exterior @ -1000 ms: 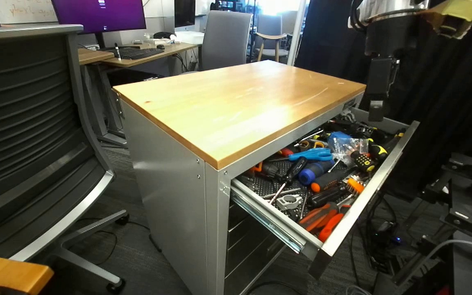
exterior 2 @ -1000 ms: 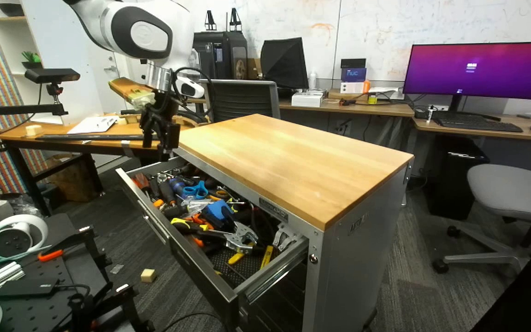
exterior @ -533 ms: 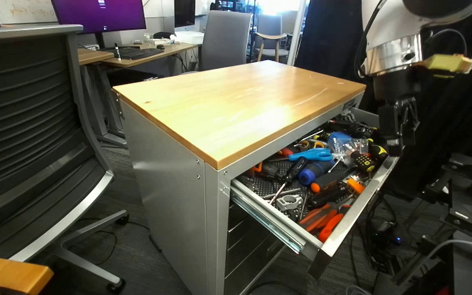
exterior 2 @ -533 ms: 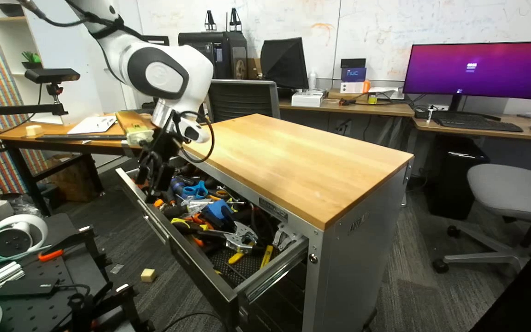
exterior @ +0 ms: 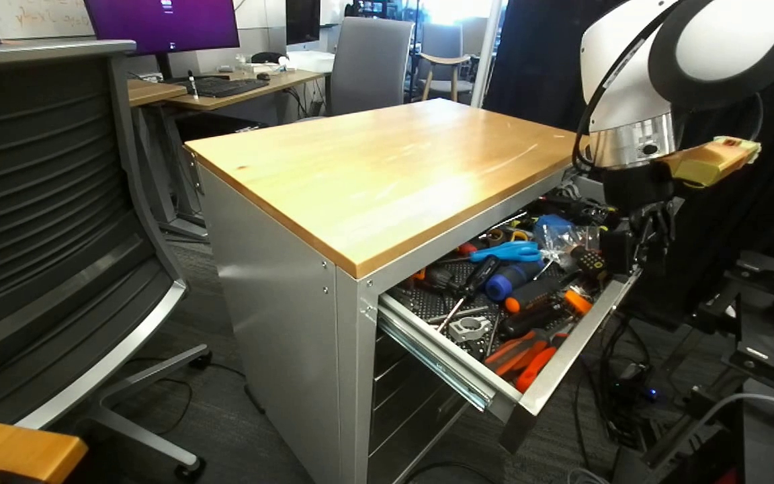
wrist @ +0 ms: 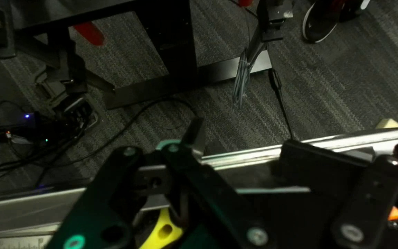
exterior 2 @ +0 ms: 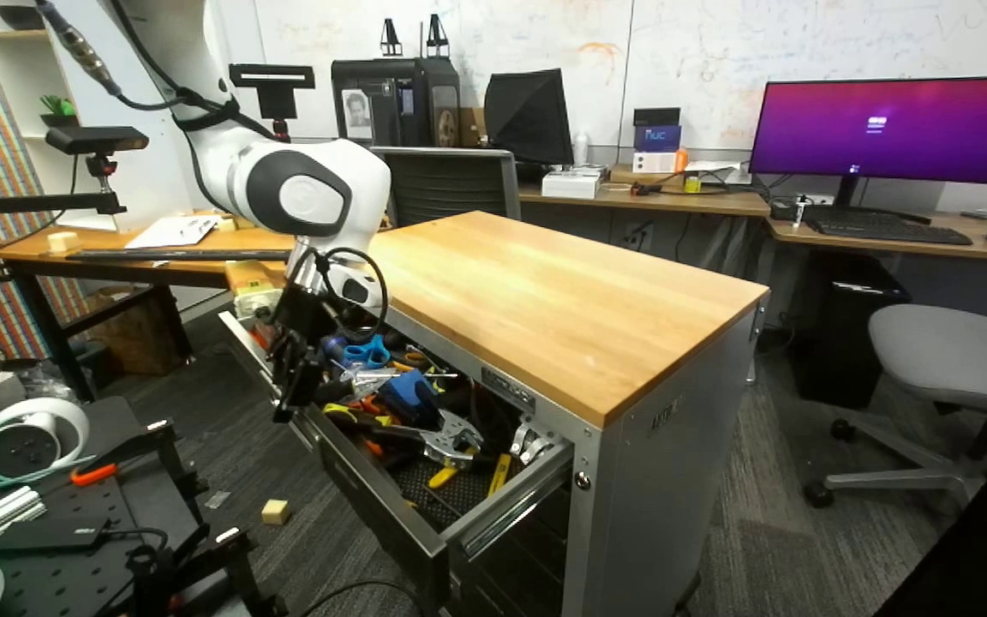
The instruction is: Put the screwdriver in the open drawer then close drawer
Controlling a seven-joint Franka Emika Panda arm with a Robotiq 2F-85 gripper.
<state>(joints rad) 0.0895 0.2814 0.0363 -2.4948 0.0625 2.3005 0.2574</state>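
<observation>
The light-grey drawer is open, and its front rim [exterior: 565, 359] also shows in an exterior view [exterior 2: 382, 497] and in the wrist view [wrist: 240, 157]. A stubby black-and-yellow handle [exterior: 586, 259], which looks like the screwdriver, lies inside near the front, partly hidden by my gripper. My gripper [exterior: 631, 263] is low at the drawer front, and also shows in an exterior view [exterior 2: 292, 398]. In the wrist view my gripper [wrist: 242, 143] has its fingers apart with nothing held between them. The rim runs across the gap; contact is likely but not certain.
The drawer holds blue scissors [exterior: 506, 252], a blue-handled tool [exterior: 511, 281], red-handled pliers [exterior: 531, 356] and a metal clamp [exterior 2: 455, 439]. The wooden worktop [exterior: 394, 168] stands above it. A black cart [exterior 2: 74, 514] stands on the floor in front of the drawer.
My gripper has come down from above the drawer to its front rim. In the last half second the drawer has slid in slightly, and the tools moved with it.
</observation>
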